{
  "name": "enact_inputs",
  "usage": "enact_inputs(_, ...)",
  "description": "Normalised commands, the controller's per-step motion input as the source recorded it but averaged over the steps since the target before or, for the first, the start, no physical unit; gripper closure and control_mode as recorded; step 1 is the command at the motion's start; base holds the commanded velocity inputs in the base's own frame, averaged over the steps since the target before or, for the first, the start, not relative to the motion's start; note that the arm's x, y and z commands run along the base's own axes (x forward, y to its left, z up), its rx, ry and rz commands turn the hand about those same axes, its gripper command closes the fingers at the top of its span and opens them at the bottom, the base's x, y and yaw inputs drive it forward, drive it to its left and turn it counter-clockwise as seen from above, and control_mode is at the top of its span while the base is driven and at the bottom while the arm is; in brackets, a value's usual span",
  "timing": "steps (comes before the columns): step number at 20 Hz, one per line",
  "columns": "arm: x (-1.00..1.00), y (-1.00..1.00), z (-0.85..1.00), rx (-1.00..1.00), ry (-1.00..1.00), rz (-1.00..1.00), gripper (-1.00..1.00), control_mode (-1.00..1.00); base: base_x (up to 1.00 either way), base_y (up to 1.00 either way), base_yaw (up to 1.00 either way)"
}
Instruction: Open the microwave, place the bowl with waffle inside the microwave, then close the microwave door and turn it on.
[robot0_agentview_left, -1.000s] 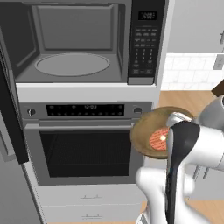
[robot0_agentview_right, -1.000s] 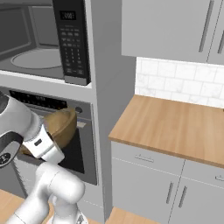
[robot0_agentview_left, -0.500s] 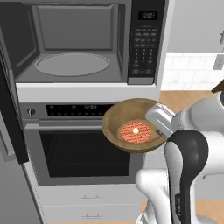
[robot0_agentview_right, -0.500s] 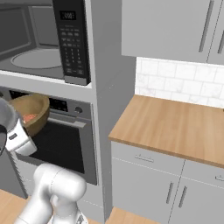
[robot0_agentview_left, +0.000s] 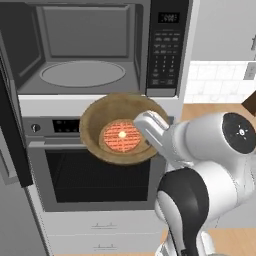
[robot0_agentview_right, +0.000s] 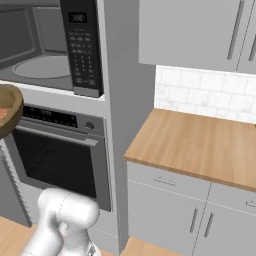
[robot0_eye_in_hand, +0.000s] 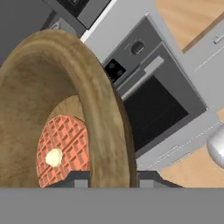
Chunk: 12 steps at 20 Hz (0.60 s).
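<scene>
— Kitchen wall first: what stands nearest the oven (robot0_agentview_left: 95, 175)?

— Just in front of the oven's control strip, the gripper (robot0_eye_in_hand: 113, 178) pinches the rim of the bowl with waffle (robot0_agentview_left: 120, 135), one finger (robot0_eye_in_hand: 72, 178) inside the wall and one outside. The bowl is tilted, so its mouth faces the left base camera, and the reddish waffle with a pale dab lies in its bottom.

— And above the oven?

— Directly above it sits the microwave (robot0_agentview_left: 90, 50), its grey cavity open and the round glass turntable (robot0_agentview_left: 82, 73) bare. The bowl hangs below the cavity's floor, in front of it, not inside.

— The door?

— The microwave door (robot0_agentview_left: 11, 125) is swung wide at the oven's left. Right of the oven, further back, lies a wooden counter (robot0_agentview_right: 200, 145) against a white tiled wall (robot0_agentview_right: 205, 95).
</scene>
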Motion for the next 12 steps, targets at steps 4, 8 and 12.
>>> enact_inputs(4, 0.09, 0.52, 0.54, 0.12, -0.20, -0.15, 1.00, -1.00, 0.00, 0.00, 0.00)
enact_inputs(8, 0.50, 0.16, 0.74, 0.10, 0.01, -0.09, 1.00, -1.00, 0.00, 0.00, 0.00)
enact_inputs(12, 0.61, 0.00, 0.60, 0.12, 0.05, -0.04, 1.00, -1.00, 0.00, 0.00, 0.00)
